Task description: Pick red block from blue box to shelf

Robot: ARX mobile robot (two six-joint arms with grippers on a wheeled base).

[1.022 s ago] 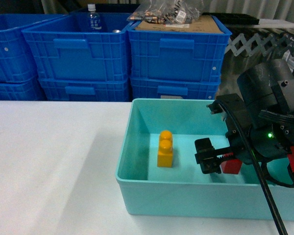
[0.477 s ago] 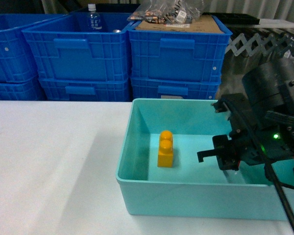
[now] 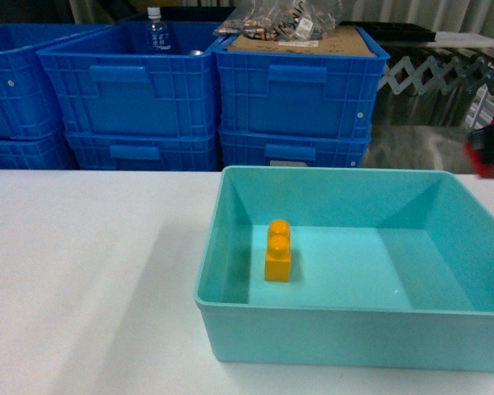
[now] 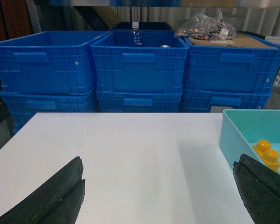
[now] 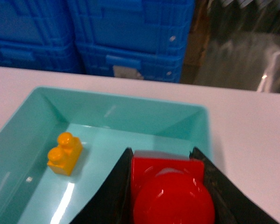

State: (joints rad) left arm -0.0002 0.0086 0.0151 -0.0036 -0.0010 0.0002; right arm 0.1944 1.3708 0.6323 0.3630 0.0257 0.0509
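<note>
At lower centre of the right wrist view, the right gripper (image 5: 170,186) clamps the red block (image 5: 170,189) above the blue box (image 5: 130,114), while the left gripper (image 4: 161,196) gapes wide.

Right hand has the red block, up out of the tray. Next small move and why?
Probably carry it away toward the shelf, grip kept closed. The right hand clamps the red block above the blue box, where only the yellow brick lies. No shelf shows in these views, so direction is uncertain.
</note>
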